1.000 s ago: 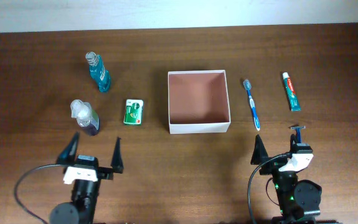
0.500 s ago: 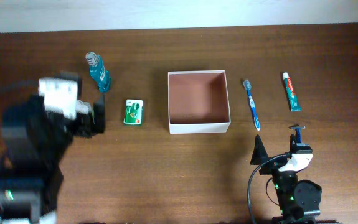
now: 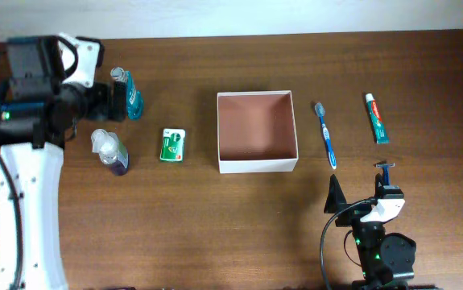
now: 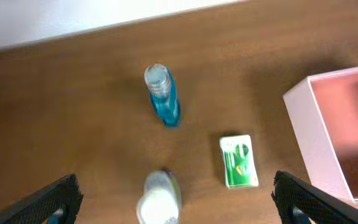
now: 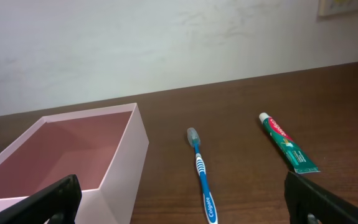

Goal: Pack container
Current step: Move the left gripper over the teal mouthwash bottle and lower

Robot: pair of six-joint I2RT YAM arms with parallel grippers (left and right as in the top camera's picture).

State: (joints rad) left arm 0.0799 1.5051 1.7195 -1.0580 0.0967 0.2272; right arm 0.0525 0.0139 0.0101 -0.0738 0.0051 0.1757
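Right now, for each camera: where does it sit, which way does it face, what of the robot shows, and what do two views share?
Overhead: above the table, facing down at a slant; box, left arm, right arm show.
Left wrist: high on the left arm, facing down at the blue bottle and box corner; left fingers show.
Right wrist: low, facing the back wall across toothbrush; right fingers show.
Shared: both wrist views catch the box.

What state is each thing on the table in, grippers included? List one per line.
Box, open, empty.
Blue bottle, upright, capped.
Purple bottle, upright.
Green packet, flat, shut.
Toothbrush, lying flat outside the box.
Toothpaste, lying flat, capped.
Razor, lying flat.
Left gripper, open, holding nothing.
Right gripper, open, holding nothing.
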